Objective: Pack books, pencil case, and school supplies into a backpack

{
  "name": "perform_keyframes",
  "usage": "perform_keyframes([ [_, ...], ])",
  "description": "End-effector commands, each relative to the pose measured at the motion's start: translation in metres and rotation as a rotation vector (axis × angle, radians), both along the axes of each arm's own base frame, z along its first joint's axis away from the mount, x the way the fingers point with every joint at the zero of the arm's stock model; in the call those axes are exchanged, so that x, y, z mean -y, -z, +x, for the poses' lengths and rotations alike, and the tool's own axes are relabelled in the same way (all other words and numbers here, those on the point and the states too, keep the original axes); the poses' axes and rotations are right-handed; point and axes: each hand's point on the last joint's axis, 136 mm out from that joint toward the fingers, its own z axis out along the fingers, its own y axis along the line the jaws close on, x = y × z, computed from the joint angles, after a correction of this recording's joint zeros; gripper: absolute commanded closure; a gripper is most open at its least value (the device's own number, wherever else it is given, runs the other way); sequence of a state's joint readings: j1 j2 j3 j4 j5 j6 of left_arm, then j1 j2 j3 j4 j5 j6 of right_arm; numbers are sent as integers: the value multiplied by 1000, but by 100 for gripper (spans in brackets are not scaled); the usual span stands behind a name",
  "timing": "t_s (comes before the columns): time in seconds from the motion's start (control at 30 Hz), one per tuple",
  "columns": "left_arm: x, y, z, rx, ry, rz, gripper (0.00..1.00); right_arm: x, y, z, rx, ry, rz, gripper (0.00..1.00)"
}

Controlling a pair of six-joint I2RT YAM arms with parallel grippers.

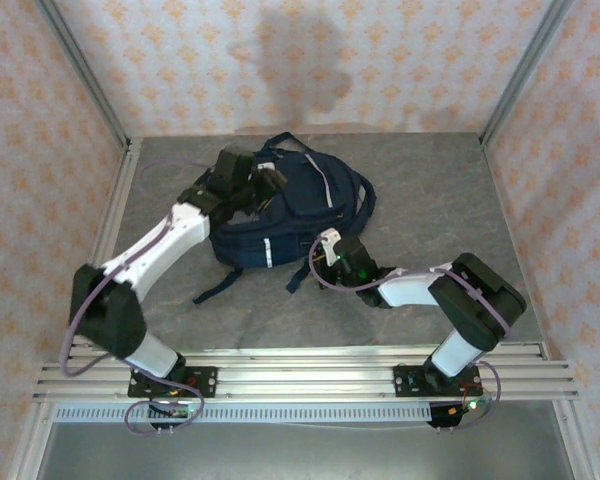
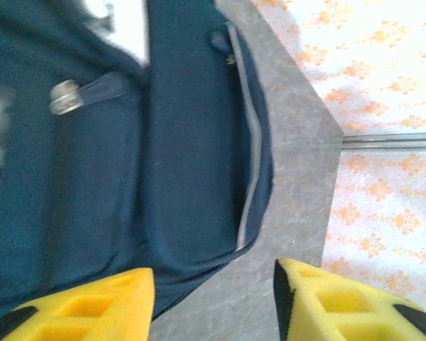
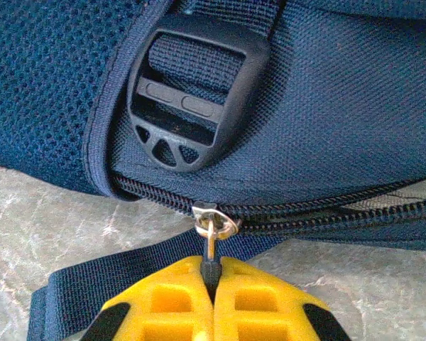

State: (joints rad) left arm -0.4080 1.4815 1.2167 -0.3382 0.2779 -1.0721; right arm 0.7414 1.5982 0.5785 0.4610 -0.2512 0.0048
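Backpack [image 1: 300, 215] fabric, navy with a white stripe, lies at the centre of the grey table [image 1: 430, 180] in the top view, with dark straps trailing toward the lower left. The left gripper [image 1: 267, 182] hangs over the bag's upper left part, where its jaws are too small and dark to read. In the left wrist view its yellow fingers [image 2: 92, 307] sit at the bottom edge, cut off by the frame and spread, with a clear gap between them and nothing in it. Beyond them runs the bag's side with a grey-edged seam. The left of that picture is blurred, and a small metal piece [image 2: 65, 97] there is hard to identify.

The right gripper [image 1: 330, 248] sits at the bag's lower right edge. In the right wrist view its jaws are pressed together, pinching the thin zipper pull [image 3: 210, 249]. The pull hangs from the metal slider [image 3: 214, 222], below a black plastic buckle [image 3: 192, 106]. The zipper teeth meet to the left of the slider and seem to part to its right. A strap [image 3: 78, 291] lies on the table beneath the fingers, its end cut off. What the bag holds is hidden.
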Motion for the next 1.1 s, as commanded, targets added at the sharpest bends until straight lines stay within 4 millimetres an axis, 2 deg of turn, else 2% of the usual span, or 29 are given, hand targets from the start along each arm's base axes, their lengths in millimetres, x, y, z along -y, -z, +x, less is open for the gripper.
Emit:
perform_keyframes([
  [0.0, -21, 54, -43, -129, -56, 58, 48, -12, -19, -2, -8, -1, 33, 100],
  [0.13, -30, 81, -81, -172, -80, 45, 45, -15, -17, -4, -60, 10, 36, 100],
  [0.2, -29, 88, -88, -161, -80, 34, 43, -17, -16, -5, -75, 8, 43, 100],
  [0.3, -27, 99, -90, -163, -76, 53, 41, -18, -16, -7, -81, 6, 50, 100],
  [0.5, -25, 115, -78, -159, -82, 91, 38, -15, -15, -8, -70, 16, 58, 100],
  [0.67, -45, 125, -71, -149, -125, 205, 40, -5, -5, -9, -85, 45, 8, 100],
  [0.93, -110, 140, -77, -202, -299, 320, 43, 26, 17, -5, -87, 142, -161, 100],
  [1.07, -121, 147, -72, -235, -328, 335, 44, 41, 21, 2, -81, 211, -225, 100],
])
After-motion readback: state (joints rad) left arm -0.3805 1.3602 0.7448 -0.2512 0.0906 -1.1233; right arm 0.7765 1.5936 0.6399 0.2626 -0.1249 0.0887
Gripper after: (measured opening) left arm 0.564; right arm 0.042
